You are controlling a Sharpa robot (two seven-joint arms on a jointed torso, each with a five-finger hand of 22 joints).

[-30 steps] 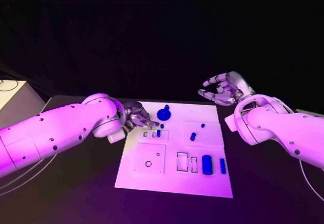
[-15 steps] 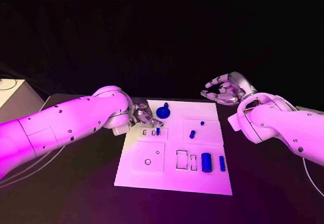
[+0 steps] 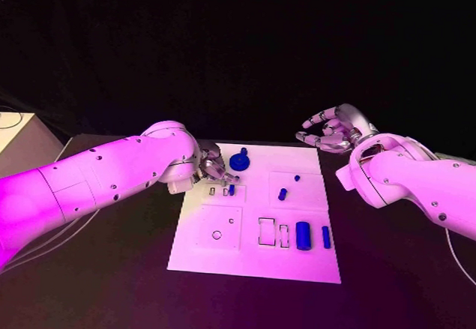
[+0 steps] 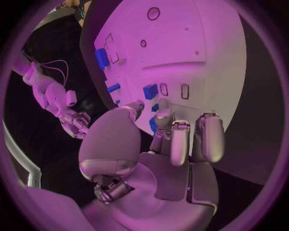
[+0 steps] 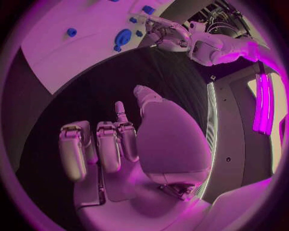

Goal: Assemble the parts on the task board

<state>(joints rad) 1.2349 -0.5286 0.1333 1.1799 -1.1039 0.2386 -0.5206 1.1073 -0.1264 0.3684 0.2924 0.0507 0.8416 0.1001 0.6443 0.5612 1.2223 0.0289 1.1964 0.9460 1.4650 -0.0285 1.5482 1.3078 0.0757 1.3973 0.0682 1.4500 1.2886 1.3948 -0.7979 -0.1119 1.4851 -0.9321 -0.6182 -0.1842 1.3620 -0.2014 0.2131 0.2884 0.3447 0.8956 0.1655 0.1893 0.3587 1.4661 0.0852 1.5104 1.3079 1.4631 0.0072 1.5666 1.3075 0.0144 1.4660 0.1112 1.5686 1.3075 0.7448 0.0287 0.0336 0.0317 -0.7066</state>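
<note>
A: Step in hand, judged fr. head view?

B: Small-peg insertion, prob. Left hand [image 3: 213, 170] is seen left of centre, at the upper-left corner of the task board [image 3: 256, 259], fingers bunched downward over a small blue peg [image 3: 231, 189] by the little slots. Whether the peg is actually pinched can't be told; in the left wrist view fingertips [image 4: 158, 126] are curled close to a small blue piece [image 4: 154, 108], contact unclear.

A: Other parts, moving rightward?

B: Round blue knob [image 3: 239, 162] is just beside that hand, upper-centre of board. A short blue peg [image 3: 283, 194] stands mid-board, a tiny blue dot [image 3: 297, 179] above it. Lower right of board: a fat blue block [image 3: 303, 235] and a slim blue bar [image 3: 326, 237], set side by side next to empty rectangular slots.

A: Right hand?

B: Right hand [image 3: 332, 131] is raised in the upper right of frame, well off the board, fingers loosely curled, nothing held; right wrist view agrees, palm bare above the dark tabletop [image 5: 90, 96].

A: Next move?

B: Peg should be lined up upright w/ its slot and pressed down gently; alignment needs checking first, as the slots are narrow.
</note>
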